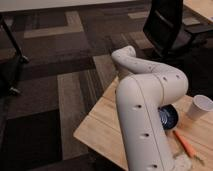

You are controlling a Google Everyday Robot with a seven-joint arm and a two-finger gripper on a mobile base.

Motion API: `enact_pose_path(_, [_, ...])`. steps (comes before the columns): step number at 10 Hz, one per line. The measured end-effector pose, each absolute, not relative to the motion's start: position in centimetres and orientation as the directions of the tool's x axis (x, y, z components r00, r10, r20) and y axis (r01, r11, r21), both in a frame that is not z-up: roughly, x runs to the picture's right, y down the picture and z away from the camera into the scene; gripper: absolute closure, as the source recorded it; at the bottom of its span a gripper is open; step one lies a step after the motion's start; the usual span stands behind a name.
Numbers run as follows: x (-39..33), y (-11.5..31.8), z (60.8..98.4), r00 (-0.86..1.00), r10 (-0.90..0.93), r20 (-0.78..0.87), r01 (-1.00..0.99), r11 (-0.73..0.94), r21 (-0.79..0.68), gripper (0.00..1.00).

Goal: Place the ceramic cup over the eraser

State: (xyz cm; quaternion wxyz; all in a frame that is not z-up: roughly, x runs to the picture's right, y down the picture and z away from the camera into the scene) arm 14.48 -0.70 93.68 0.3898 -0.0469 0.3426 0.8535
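Carpet tiles (60, 95) in dark grey and tan cover the floor on the left and at the back, with wide open room there. The robot's white arm (145, 115) rises from the bottom edge, bends at an elbow above the table's far corner and folds back down to the right. The pale wooden table (100, 125) sits lower right. Its near-left corner juts toward the carpet and its left edge runs up behind the arm. A black office chair (165, 25) stands close beyond the table at upper right.

The gripper is hidden behind the arm's near link, low over the table. Its fingers are partly open and closing, and whether anything is between them cannot be told. A dark round vessel (171, 119) with a bluish inside peeks out right beside that link. A white cup (202, 107) stands upright further right, apart from it. Which of the two is ceramic cannot be told. An orange stick (184, 142) lies near the front edge. The eraser is not in sight, perhaps behind the arm.
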Motion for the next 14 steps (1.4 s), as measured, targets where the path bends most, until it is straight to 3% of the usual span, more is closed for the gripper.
enact_pose_path(6, [13.8, -1.4, 93.2, -0.673, 0.651, -0.350, -0.714, -0.450, 0.536, 1.00])
enact_pose_path(8, [12.6, -4.0, 93.8, -0.648, 0.681, -0.341, -0.740, -0.457, 0.494, 1.00])
enact_pose_path(14, [16.0, -5.2, 95.7, -0.691, 0.650, -0.316, -0.699, -0.489, 0.522, 1.00])
